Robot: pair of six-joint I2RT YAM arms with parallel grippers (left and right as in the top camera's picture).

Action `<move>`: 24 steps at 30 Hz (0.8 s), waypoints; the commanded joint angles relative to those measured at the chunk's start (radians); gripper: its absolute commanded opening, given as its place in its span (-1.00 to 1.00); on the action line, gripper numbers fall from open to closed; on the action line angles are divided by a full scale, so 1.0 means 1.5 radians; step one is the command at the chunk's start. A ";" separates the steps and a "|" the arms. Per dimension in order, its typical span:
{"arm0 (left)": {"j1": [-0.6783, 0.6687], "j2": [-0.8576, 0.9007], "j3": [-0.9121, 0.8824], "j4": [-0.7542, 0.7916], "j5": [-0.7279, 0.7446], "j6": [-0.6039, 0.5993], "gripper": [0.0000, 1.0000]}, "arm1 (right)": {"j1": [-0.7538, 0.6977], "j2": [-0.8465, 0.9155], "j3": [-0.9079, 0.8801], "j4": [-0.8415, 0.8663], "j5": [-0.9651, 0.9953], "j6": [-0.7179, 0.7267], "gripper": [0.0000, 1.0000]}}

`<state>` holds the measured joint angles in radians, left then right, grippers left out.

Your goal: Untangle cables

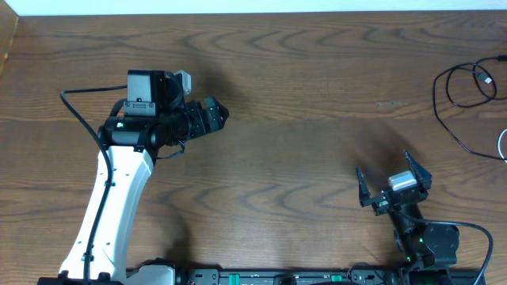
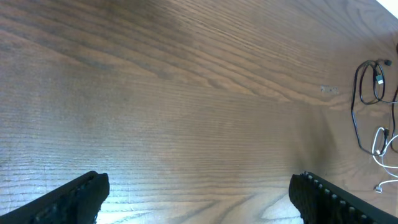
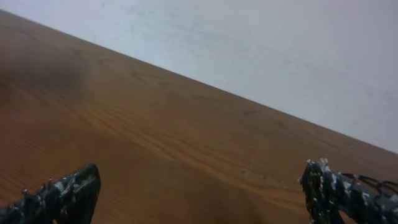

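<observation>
The cables lie at the table's far right edge. The black cable (image 1: 482, 77) forms a loop with a long tail, and only a short arc of the white cable (image 1: 501, 144) shows at the frame edge. In the left wrist view the black cable (image 2: 355, 99) sits above the white cable (image 2: 380, 140), and the two cross near the edge. My left gripper (image 1: 220, 115) hovers over bare wood far to the left, open (image 2: 199, 190) and holding nothing. My right gripper (image 1: 383, 164) stands open near the front right, short of the cables, with only wood between its fingers (image 3: 199, 186).
The brown wooden table (image 1: 301, 95) reaches a pale wall (image 3: 261, 56) at the back. The left arm's white link (image 1: 111, 206) crosses the front left. The arm bases sit along the front edge.
</observation>
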<state>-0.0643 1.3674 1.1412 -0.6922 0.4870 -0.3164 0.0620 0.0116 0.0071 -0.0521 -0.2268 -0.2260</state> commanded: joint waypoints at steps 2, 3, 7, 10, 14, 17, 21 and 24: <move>0.002 0.001 -0.005 0.000 -0.007 0.006 0.96 | -0.006 -0.004 -0.001 -0.003 0.005 0.036 0.99; 0.002 0.001 -0.005 0.000 -0.007 0.006 0.96 | -0.006 -0.004 -0.001 -0.003 0.005 0.036 0.99; 0.002 0.001 -0.005 0.000 -0.007 0.006 0.96 | -0.006 -0.004 -0.001 -0.003 0.005 0.036 0.99; 0.002 0.001 -0.005 0.000 -0.007 0.006 0.96 | -0.006 -0.004 -0.001 -0.003 0.005 0.036 0.99; 0.002 0.001 -0.005 0.000 -0.007 0.006 0.96 | -0.006 -0.004 -0.001 -0.003 0.005 0.036 0.99; 0.002 0.001 -0.005 0.000 -0.007 0.006 0.96 | -0.006 -0.004 -0.001 -0.003 0.005 0.036 0.99; 0.002 0.001 -0.005 0.000 -0.007 0.006 0.96 | -0.006 -0.004 -0.001 -0.003 0.005 0.036 0.99; 0.002 0.001 -0.005 -0.018 -0.019 0.006 0.95 | -0.006 -0.004 -0.001 -0.003 0.005 0.036 0.99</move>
<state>-0.0643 1.3674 1.1412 -0.6975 0.4866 -0.3164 0.0620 0.0120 0.0071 -0.0521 -0.2268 -0.1875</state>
